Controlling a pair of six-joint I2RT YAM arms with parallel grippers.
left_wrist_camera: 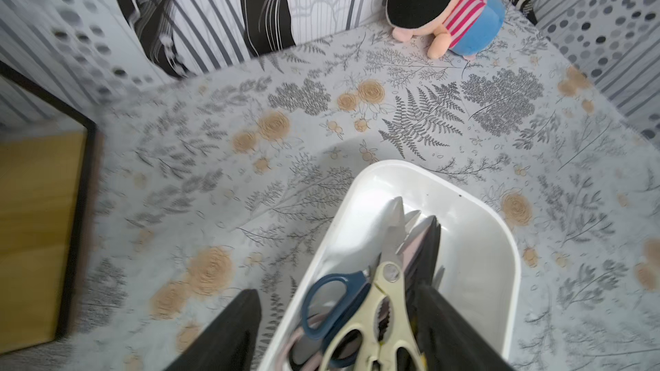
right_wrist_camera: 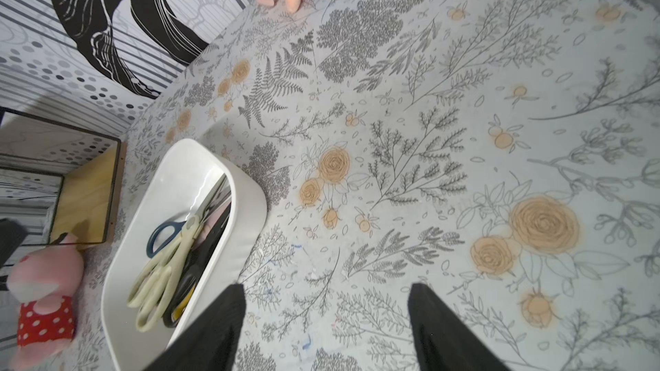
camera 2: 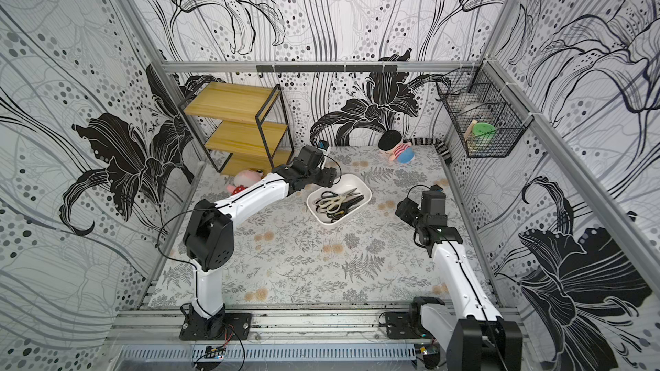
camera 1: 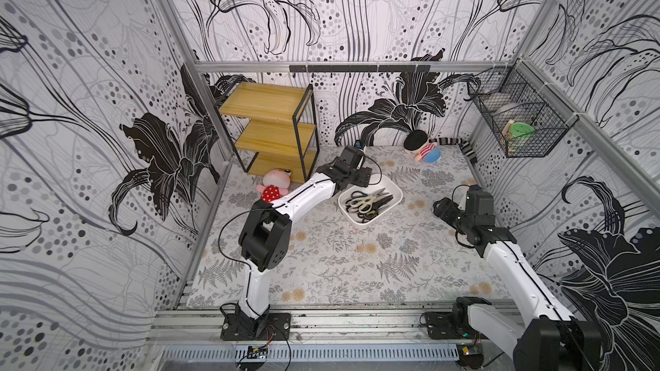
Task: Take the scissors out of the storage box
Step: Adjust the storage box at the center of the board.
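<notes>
One white box (camera 1: 388, 185) sits on the desk (camera 1: 339, 262), just toward 1 o'clock from the desk's middle in both top views. Its long axis runs from 8 to 2 o'clock. The scissors (camera 1: 368, 201) all lie inside it in an overlapping pile along that same axis, handles at the 8 o'clock end and blades pointing to 2 o'clock. The blade end of the box is partly bare.

I can pick out one cream pair (left_wrist_camera: 385, 301) on top and one blue-handled pair (left_wrist_camera: 353, 303) beside it. There is a pinkish handle underneath and a yellow-and-black one in the right wrist view. Several black pairs are too tangled to count.

The left hand (left_wrist_camera: 337, 290) hangs over the handle end, straddling the box's long wall on its 11 o'clock side. Its jaws stand apart and grip nothing. One finger (left_wrist_camera: 232, 330) is outside the wall over the desk, the other over the black handles inside.

The right hand (right_wrist_camera: 325, 287) is at 3 o'clock of the box. Its jaws are apart over the desk and hold nothing, with one finger near the box's wall.

One three-board shelf (camera 1: 275, 126) fills the 10 o'clock corner. One pink doll (camera 1: 275, 185) lies at 9 o'clock of the box and one striped doll (camera 1: 425, 151) at 1 o'clock by the back wall. One wire basket (camera 1: 518, 115) hangs on the side wall at 2 o'clock.
</notes>
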